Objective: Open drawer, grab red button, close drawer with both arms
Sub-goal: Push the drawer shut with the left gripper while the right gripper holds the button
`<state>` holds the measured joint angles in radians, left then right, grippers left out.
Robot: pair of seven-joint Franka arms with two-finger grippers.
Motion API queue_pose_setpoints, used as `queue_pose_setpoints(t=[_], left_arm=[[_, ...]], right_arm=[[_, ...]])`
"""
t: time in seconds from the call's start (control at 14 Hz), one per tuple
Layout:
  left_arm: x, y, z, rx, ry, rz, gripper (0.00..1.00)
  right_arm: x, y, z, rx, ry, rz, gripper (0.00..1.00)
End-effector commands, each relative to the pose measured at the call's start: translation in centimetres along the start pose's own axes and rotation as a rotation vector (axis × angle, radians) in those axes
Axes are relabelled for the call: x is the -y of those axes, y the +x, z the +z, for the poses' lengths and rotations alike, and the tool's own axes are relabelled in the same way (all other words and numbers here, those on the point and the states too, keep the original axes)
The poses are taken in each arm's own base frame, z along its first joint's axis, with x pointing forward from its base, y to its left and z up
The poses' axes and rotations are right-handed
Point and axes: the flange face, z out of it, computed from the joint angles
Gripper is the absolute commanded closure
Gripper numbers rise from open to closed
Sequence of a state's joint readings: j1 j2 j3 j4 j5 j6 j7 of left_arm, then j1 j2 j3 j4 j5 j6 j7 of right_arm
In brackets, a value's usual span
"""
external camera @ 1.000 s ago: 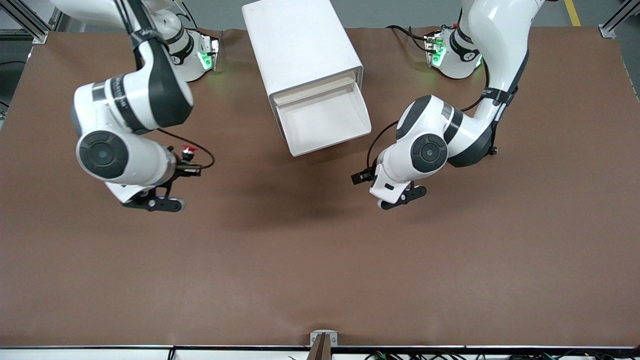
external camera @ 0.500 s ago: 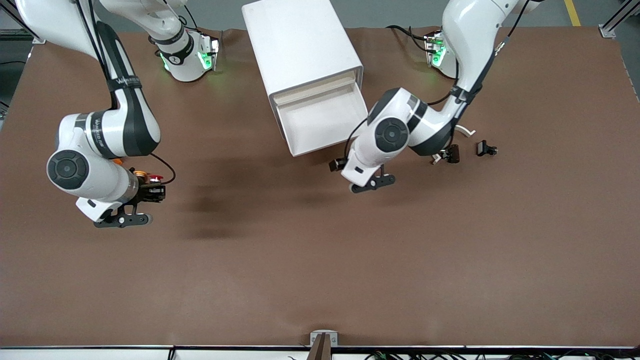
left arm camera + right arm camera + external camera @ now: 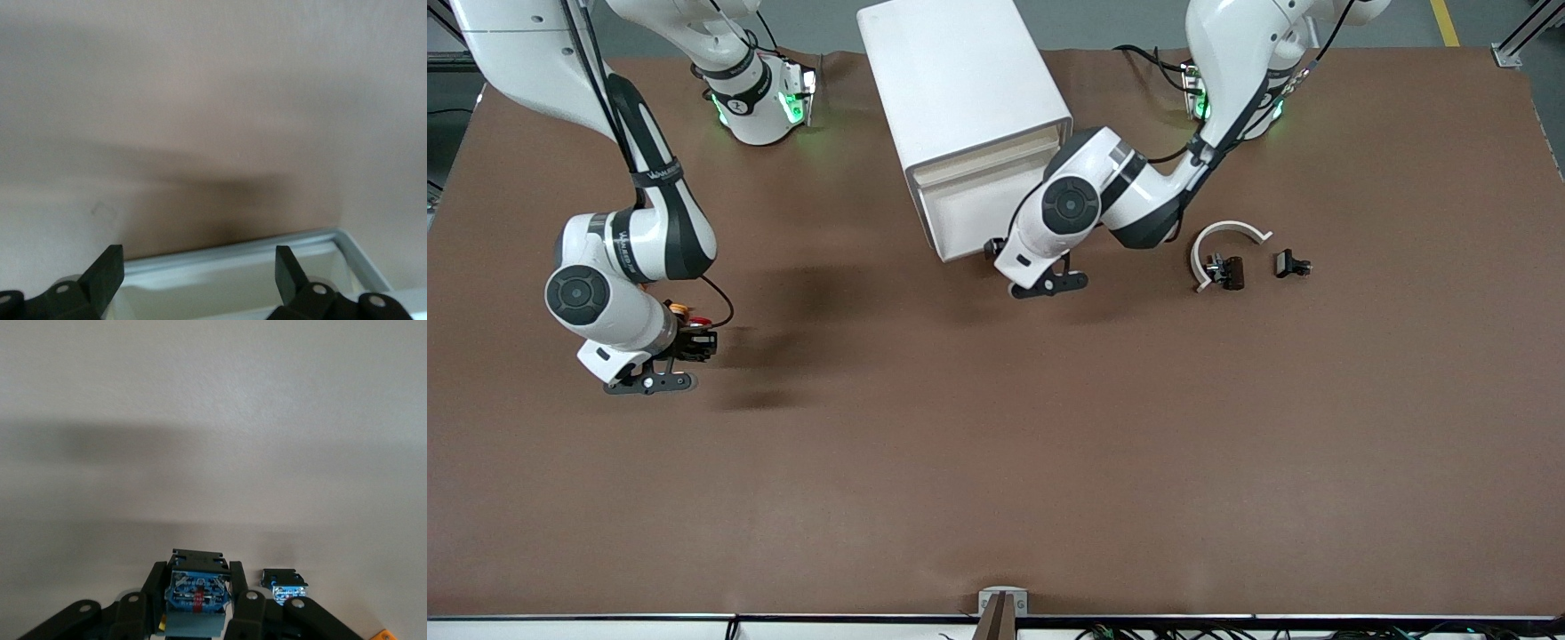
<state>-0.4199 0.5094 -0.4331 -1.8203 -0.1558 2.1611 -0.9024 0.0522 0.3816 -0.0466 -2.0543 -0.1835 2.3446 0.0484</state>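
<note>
The drawer [image 3: 960,218] stands pulled out of the white cabinet [image 3: 960,80], its white tray bare. My left gripper [image 3: 996,255] hangs open over the drawer's front corner. In the left wrist view the drawer's rim [image 3: 233,248] runs between the spread fingers [image 3: 107,270] of the left gripper [image 3: 199,268], and nothing is held. My right gripper [image 3: 699,327] is low over the table at the right arm's end, shut on the button [image 3: 703,318], whose red cap shows. In the right wrist view the right gripper [image 3: 197,587] clamps the button's black-blue body [image 3: 197,592].
A yellow-orange capped button [image 3: 679,308] lies on the table right beside the right gripper; its dark body [image 3: 285,583] shows in the right wrist view. Toward the left arm's end lie a white curved piece [image 3: 1227,233] and two small black parts [image 3: 1232,272] [image 3: 1291,264].
The right arm carried the button away from the cabinet toward its own end and lower. The left arm swung in to the drawer's front, uncovering the white curved piece and black parts.
</note>
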Motion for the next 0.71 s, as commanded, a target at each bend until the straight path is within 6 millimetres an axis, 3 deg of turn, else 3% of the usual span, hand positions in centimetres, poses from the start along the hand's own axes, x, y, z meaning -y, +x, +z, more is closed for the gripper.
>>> queue_pose_setpoints(t=[0.0,0.29,0.64], left_arm=[[-0.3,-3.0,0.0,0.055,0.012,-0.002,0.00],[-1.5,-6.2,1.7,0.135,0.018,-0.001,0.00],[-1.9,-8.4,2.8,0.201,0.010,-0.020,0.00]], right_arm=[[0.2,-1.4,2.2,-0.037,0.000,-0.026,0.74],[0.4,-3.1,4.2,-0.022,0.010,-0.028,0.72],[-0.2,-3.5,4.7,-0.011,0.011,-0.030,0.71]])
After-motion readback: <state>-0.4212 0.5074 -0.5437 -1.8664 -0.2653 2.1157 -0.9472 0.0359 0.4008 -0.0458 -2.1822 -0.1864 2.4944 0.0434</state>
